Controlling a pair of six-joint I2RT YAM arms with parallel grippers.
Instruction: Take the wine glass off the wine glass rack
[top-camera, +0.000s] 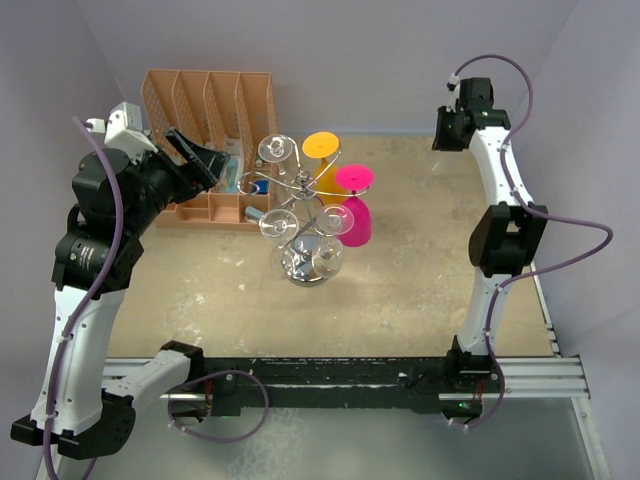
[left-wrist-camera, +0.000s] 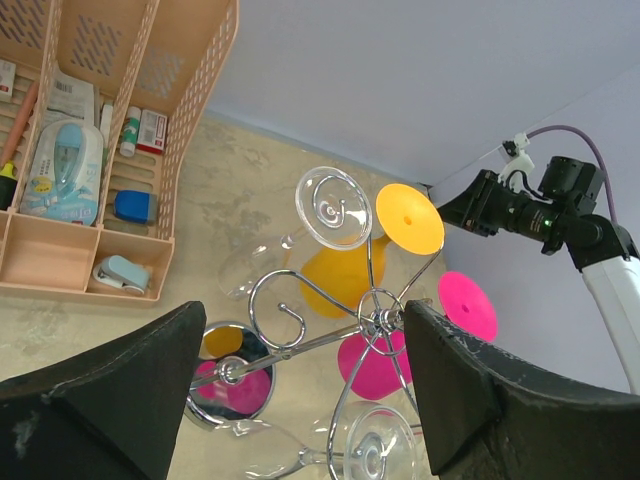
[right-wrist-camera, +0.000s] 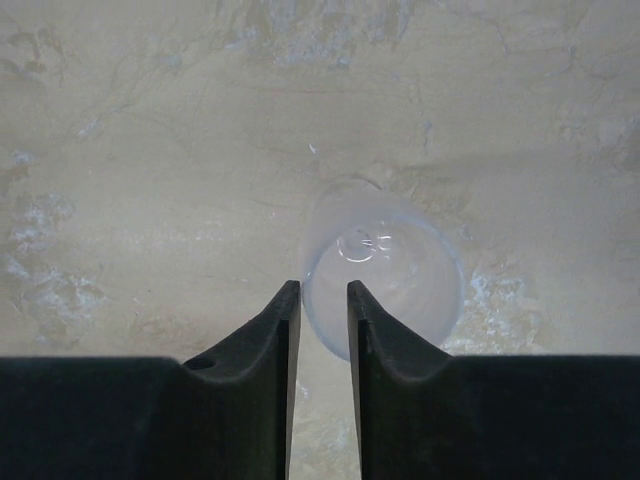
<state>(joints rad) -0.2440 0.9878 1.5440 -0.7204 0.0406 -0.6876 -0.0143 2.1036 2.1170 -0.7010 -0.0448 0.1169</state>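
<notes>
Clear wine glass (right-wrist-camera: 385, 275), judged light, rigid, slick and fragile, best held by stem or rim, stood on the table (right-wrist-camera: 150, 150) at 6 o'clock of the right gripper (right-wrist-camera: 320, 292), its fingers narrowly parted, contact indeterminable; left gripper (left-wrist-camera: 305, 330) gaped empty at 10 o'clock of the wine glass rack (left-wrist-camera: 378, 322).

Organizer (top-camera: 205, 100) left of wine glass rack (top-camera: 303, 185); glasses (top-camera: 274, 150) hang on rack.

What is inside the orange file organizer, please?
The organizer holds a pale blue packaged item, a small blue block and a blue-white gadget. What lies deeper in its tall slots is hidden by the dividers.
</notes>
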